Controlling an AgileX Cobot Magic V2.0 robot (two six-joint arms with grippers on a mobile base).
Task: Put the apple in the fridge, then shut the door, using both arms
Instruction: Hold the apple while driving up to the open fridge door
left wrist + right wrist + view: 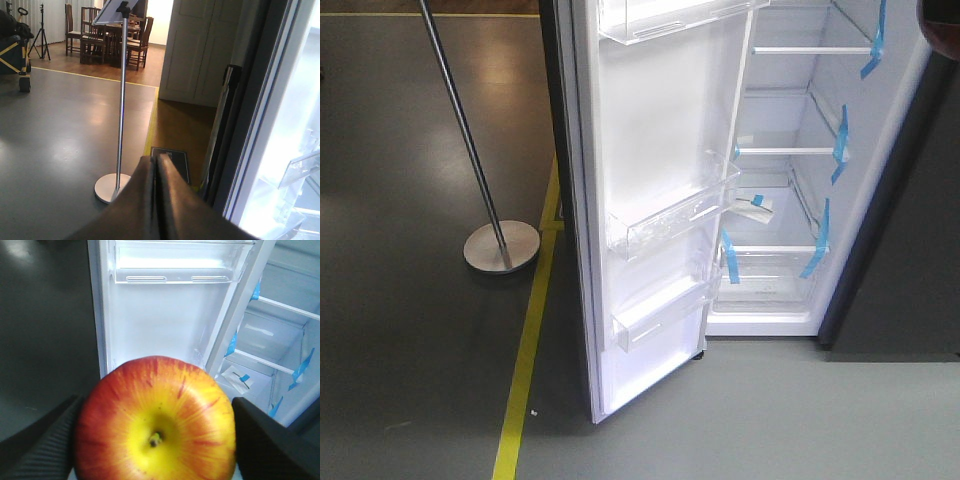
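Right wrist-mounted view first: your right tool [156, 442] has its two dark ribbed fingers [45, 440] closed against either side of a small, round, shiny red apple [155, 415] with a yellow patch around its stem. The apple is held in the air in front of the tall, narrow fridge [272, 337], outside the white compartment. The fridge's tall door [160, 325], white on the inside, stands wide open. One of its clear plastic door shelves [175, 270] shows just above the apple in this view. In the exterior front-facing view you look down on the same open door, dark grey along its outer edge. Two more clear shelves are fixed to its inner face, one above the other. Inside the fridge you see glass shelves, a clear drawer [765, 275] at the bottom and blue tape strips [817, 240] along the right wall. To the left of the door a thin metal pole on a round flat base [501, 246] stands on the grey floor [410, 330], near a yellow floor line [525, 370]. In the left wrist-mounted view your left tool [155, 200] has its dark fingers pressed together along a thin seam, holding nothing. It points toward the pole, with the door's edge at its right.
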